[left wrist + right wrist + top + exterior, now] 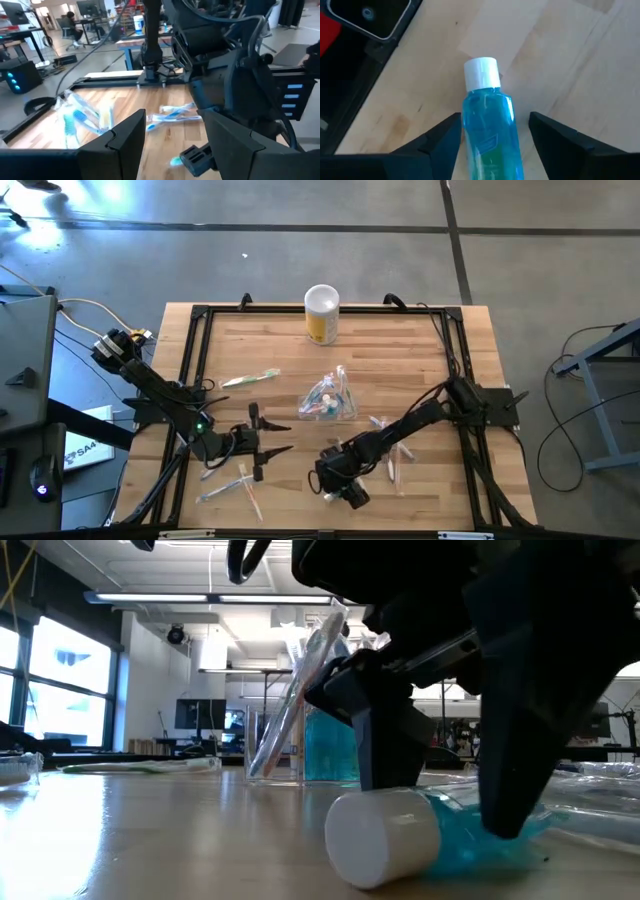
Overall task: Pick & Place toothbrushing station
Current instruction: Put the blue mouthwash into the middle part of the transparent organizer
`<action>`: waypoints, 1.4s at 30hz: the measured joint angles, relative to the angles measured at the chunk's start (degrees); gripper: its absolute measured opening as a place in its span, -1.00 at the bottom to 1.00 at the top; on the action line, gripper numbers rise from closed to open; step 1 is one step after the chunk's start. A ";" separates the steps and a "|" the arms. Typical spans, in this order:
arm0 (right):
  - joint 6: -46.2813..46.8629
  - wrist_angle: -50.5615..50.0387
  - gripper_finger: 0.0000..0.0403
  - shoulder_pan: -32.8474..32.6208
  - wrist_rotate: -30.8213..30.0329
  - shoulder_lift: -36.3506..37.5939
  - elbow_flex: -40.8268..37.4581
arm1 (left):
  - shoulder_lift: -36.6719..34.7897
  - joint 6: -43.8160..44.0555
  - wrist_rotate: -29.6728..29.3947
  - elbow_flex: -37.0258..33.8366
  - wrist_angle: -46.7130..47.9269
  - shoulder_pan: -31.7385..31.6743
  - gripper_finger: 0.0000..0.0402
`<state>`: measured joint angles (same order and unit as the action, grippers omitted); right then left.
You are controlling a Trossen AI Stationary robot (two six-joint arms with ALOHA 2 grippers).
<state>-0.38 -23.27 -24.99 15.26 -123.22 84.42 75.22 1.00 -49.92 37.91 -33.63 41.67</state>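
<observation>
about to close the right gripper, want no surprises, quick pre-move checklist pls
1. Blue liquid bottle with white cap lies between the right gripper fingers: ok.
2. Right jaws open on both sides of the bottle: ok.
3. Bottle on its side on the wooden table: ok.
4. Fingers touching the bottle: cannot tell.
5. Left gripper open, apart from the right arm: ok.
6. Clear plastic holder with toothbrushes, unobstructed at mid-table: ok.

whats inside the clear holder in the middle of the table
The clear holder contains pale toothbrushes leaning upright and something teal. Its base and exact count cannot be seen; the right arm hides part of it in the low view.
</observation>
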 joint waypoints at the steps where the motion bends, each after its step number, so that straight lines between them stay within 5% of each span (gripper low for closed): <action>1: -0.46 -0.04 0.07 0.07 -0.42 0.00 0.00 | 0.00 0.40 0.02 0.00 0.32 0.00 -0.01; 9: -2.47 -0.27 -0.66 0.79 1.61 -0.11 -0.04 | 0.00 0.78 0.25 0.00 0.70 -0.02 -0.01; 18: -3.00 -2.32 -0.68 0.73 0.74 0.76 -0.16 | 0.00 0.96 0.30 0.00 0.77 -0.02 -0.01; 28: 1.10 -12.47 -0.68 -3.89 -26.98 11.20 -0.25 | 0.18 1.59 0.73 -0.02 5.89 -0.01 -0.01; 35: 8.27 -13.33 -0.68 -9.56 -47.42 16.31 -0.11 | 5.44 3.76 6.52 -0.04 5.32 -0.04 -0.01; 42: 11.29 -14.11 -0.68 -11.43 -53.60 16.46 -0.22 | 12.39 2.01 5.69 1.38 -3.63 -2.34 0.03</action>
<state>10.90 -37.38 -36.43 -38.35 -106.76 84.20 87.61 3.00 -44.23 39.29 -37.26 39.33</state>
